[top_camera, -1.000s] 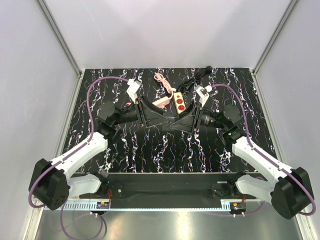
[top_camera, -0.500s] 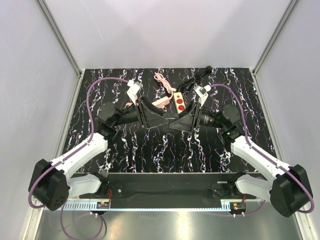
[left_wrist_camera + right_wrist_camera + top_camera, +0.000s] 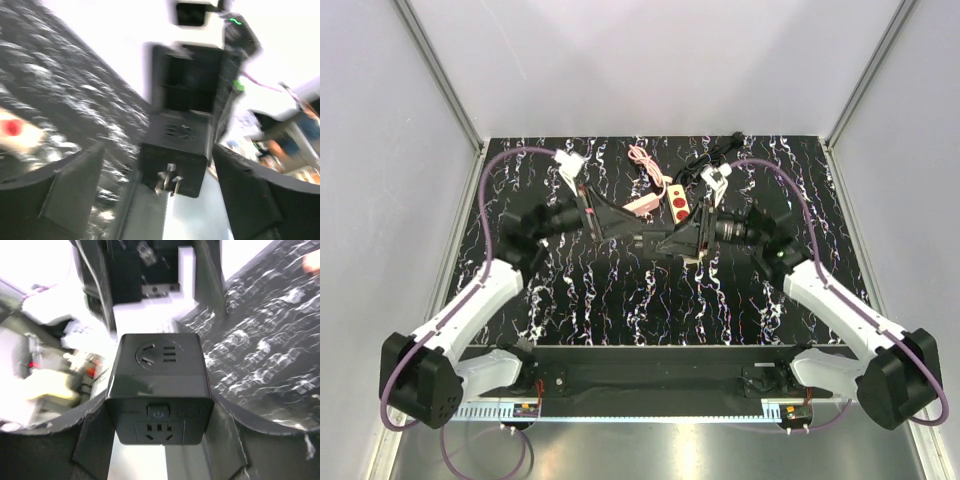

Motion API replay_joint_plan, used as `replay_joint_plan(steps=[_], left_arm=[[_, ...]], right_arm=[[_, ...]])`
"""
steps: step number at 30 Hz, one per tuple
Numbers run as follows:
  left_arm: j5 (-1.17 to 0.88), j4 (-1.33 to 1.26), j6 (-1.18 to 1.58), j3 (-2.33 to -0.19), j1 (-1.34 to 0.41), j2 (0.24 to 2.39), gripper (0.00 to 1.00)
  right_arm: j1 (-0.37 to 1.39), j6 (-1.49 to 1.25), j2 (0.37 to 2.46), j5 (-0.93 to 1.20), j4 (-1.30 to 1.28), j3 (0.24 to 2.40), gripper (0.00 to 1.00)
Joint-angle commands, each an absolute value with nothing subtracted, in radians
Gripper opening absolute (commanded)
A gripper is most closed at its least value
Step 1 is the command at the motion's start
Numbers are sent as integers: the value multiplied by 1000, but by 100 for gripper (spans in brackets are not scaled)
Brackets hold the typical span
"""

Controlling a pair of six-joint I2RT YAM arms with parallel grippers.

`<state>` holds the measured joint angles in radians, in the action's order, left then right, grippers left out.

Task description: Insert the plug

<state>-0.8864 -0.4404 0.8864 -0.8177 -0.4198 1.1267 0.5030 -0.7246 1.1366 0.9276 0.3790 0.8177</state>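
My right gripper (image 3: 674, 243) is shut on a black cube adapter (image 3: 159, 390) and holds it above the table's middle. The right wrist view shows its sockets and power button between the fingers (image 3: 95, 445). In the left wrist view the cube (image 3: 175, 160) faces me with its metal plug prongs (image 3: 167, 182) pointing down. My left gripper (image 3: 638, 234) is open; its fingers (image 3: 75, 185) stand wide on either side of the cube without touching it. A cream power strip (image 3: 660, 203) with red sockets lies just behind both grippers and also shows in the left wrist view (image 3: 15, 132).
A pink cable (image 3: 642, 160) runs from the strip toward the back of the black marbled table (image 3: 620, 300). A black cable (image 3: 712, 153) lies at the back right. White walls enclose the table on the left, right and back.
The left arm has drawn back to the left and its gripper now tilts away from the cube. The right gripper has shifted slightly left with the cube in it.
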Motion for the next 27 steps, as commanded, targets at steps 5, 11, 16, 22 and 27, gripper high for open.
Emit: replay_joint_plan(steps=[5,11,16,22,27], left_arm=[[-569,354,345,-1131,-318,1078,99],[-430,333,322,-990,-316,1054,99],[-339,388,252,-957,-318,1028,99],[-376,373,268,-939,-321,1014,99],[-396,368,270,-943,-319,1020,99]], right_arm=[[482,-62,1264,680,-475,1290,0],[480,176,1413,539,-581,1443,0],[469,417,1623,324,-854,1649,0],[469,670,1790,163,-965,1678,0],[417,756,1893,200,-982,1712,0]])
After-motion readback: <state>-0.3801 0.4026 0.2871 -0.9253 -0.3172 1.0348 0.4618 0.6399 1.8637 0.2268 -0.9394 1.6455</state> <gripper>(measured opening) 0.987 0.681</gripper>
